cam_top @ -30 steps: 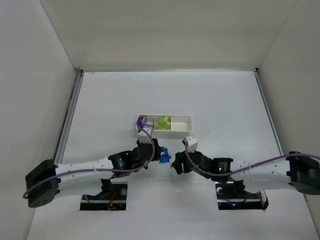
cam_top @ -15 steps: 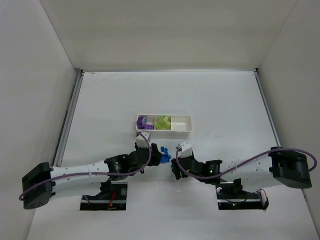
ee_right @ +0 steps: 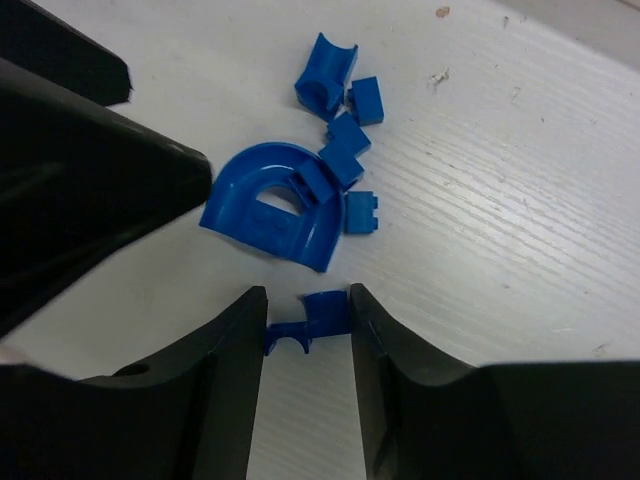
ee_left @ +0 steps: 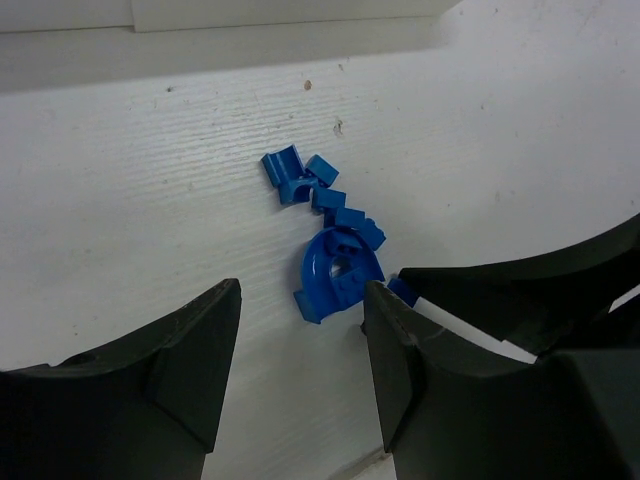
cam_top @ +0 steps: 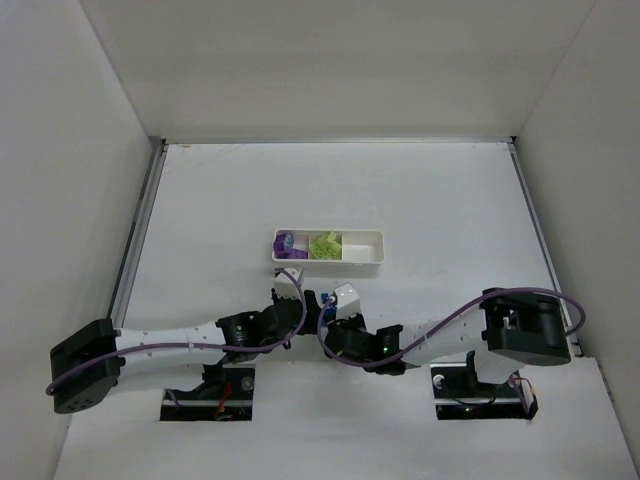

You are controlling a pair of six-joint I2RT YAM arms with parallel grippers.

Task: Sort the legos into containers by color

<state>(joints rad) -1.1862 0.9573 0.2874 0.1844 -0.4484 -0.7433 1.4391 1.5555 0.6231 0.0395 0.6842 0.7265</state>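
Left gripper (ee_left: 300, 305): jaws apart, nothing between them. I have it low over the table (ee_left: 150, 180), fingers pointing at the near end of the blue legos (ee_left: 320, 215). The biggest one, a blue arch piece (ee_left: 338, 272), lies flat just ahead of the gap and close beside the right-hand finger. I can't tell if they touch. Beyond the arch, a short string of tiny blue bricks runs off toward the tray, bunched tight against each other.

In the top view the blue pile sits on the table between my two grippers, on the near side of the tray (cam_top: 375, 262), near it but not touching. In the tray, the left compartment holds the purple legos (cam_top: 287, 243) and the middle one holds the lime legos (cam_top: 325, 244).

Right gripper (ee_right: 308, 300): clamped on a small blue brick (ee_right: 322, 312). The brick spans the narrow gap and meets both fingertips. It's just beside the arch's straight edge but apart from it. I can't tell whether the brick is resting on the table or just off it. This arm comes in from the right, and its fingers sit right next to the left gripper's right-hand finger. Contact between the two grippers isn't clear from any view.
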